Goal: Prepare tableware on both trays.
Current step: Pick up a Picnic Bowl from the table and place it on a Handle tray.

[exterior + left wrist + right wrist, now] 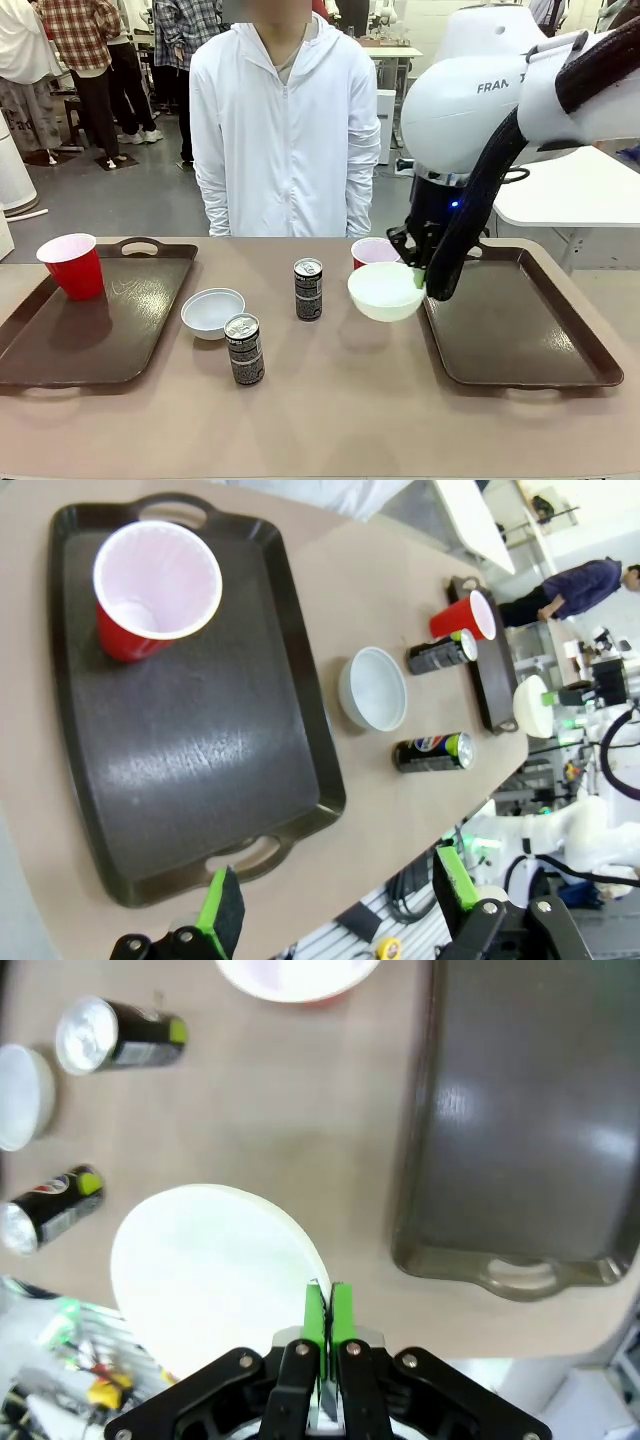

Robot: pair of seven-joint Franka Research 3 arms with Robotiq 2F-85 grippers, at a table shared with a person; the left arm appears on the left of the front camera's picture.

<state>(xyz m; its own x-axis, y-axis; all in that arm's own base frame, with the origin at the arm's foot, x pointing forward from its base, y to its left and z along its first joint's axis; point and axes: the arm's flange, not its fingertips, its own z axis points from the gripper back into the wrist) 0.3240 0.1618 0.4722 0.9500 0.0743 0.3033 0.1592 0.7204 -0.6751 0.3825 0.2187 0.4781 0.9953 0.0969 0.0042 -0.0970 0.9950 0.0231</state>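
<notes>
My right gripper [420, 281] [325, 1305] is shut on the rim of a white bowl [385, 291] [215, 1275], held above the table just left of the right tray [515, 315] [525, 1130]. A red cup [372, 251] [297, 978] stands behind the bowl on the table. The left tray [100, 315] [190, 730] holds a red cup [74, 265] [150, 590] at its far left corner. A second white bowl [212, 311] [373, 688] and two dark cans [244, 349] [308, 289] stand on the table between the trays. My left gripper [340, 905] hangs open short of the left tray's near edge.
A person in a white jacket [285, 130] stands at the far side of the table, arms down. The right tray's surface is bare. A white side table [575, 190] stands behind the right arm.
</notes>
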